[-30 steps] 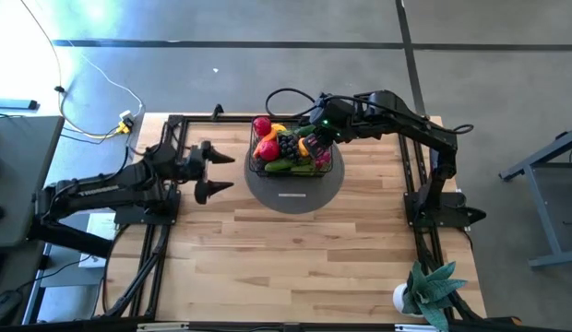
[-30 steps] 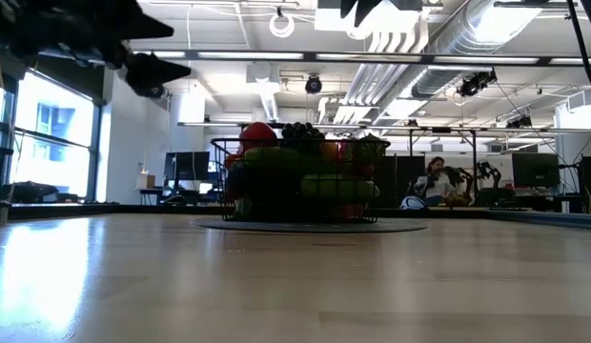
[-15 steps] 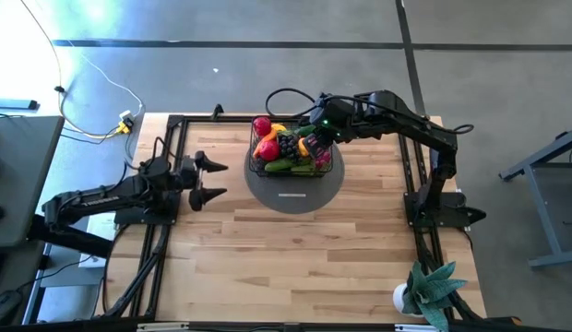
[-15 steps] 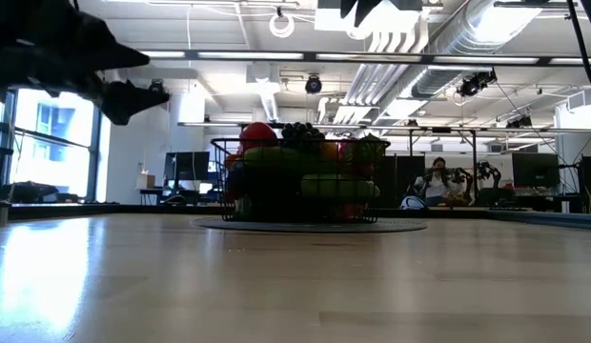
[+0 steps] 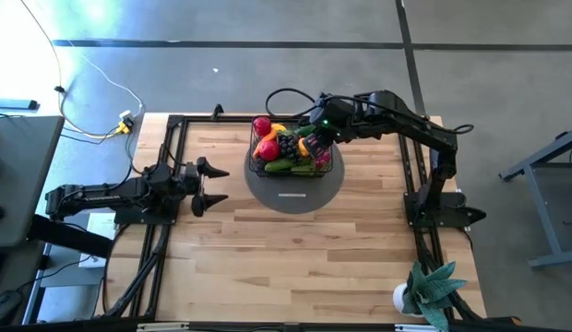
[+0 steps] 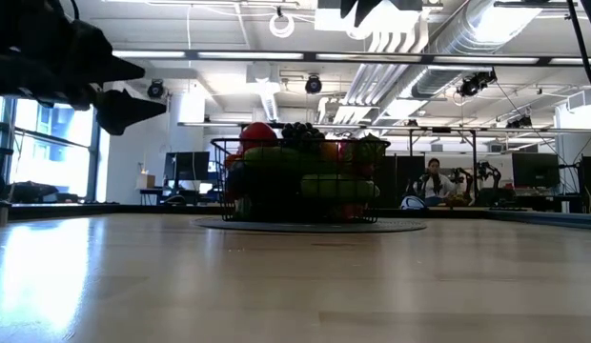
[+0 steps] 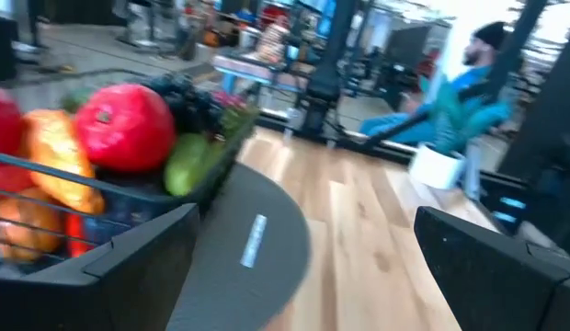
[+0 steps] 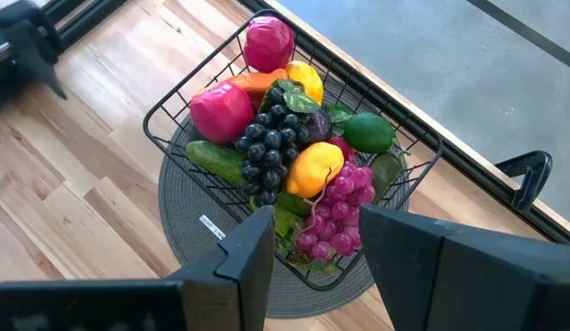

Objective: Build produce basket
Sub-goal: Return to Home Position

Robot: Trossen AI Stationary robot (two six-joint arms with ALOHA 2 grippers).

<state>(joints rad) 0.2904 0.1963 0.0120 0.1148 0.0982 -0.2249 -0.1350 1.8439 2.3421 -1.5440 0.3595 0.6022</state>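
Left gripper wide open, empty, well clear of the basket. Right gripper open, empty, directly above the basket. Produce heaped inside. Risk: if the right arm lowers into the basket and then swings sideways instead of lifting first, a finger could snag the rim or heap and spill a piece.

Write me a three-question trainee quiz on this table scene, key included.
1. True or false: the basket stands on the grey round mat.
2. Which gripper hovers above the basket? A) left gripper B) right gripper
3. Fill in: the left gripper is ___ and holds nothing.
Key: 1 true; 2 B; 3 open.
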